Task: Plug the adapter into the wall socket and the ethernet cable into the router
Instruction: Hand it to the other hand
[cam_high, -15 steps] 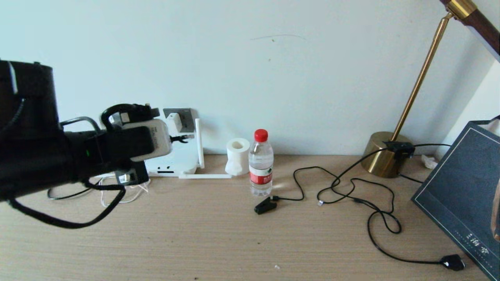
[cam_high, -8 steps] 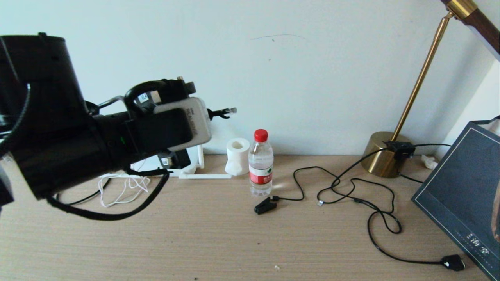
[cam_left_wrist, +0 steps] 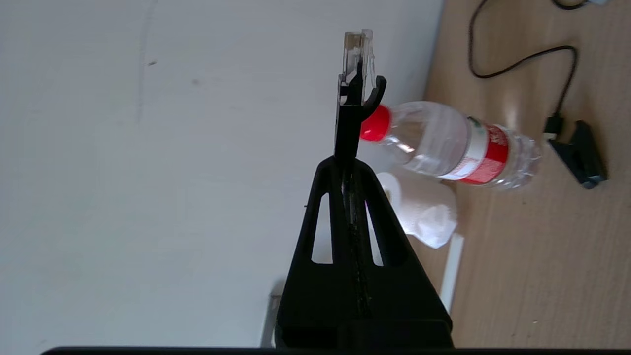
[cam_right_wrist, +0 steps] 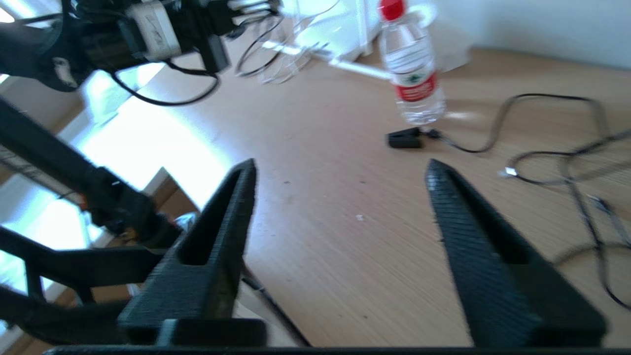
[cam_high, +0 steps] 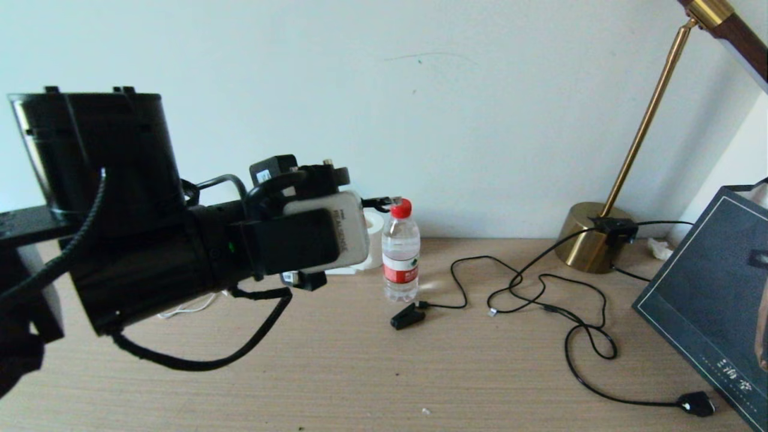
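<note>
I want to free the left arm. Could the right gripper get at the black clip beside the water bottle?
Probably yes. The right gripper is open over bare desk, and nothing lies between it and the black clip by the water bottle.

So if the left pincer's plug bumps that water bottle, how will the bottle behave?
The water bottle stands upright, tall and narrow, so a knock near its red cap would probably tip it. It looks nearly full, so likely heavy enough to resist a light brush. Once down it would probably roll. The ethernet cable's plug sits at cap height.
</note>
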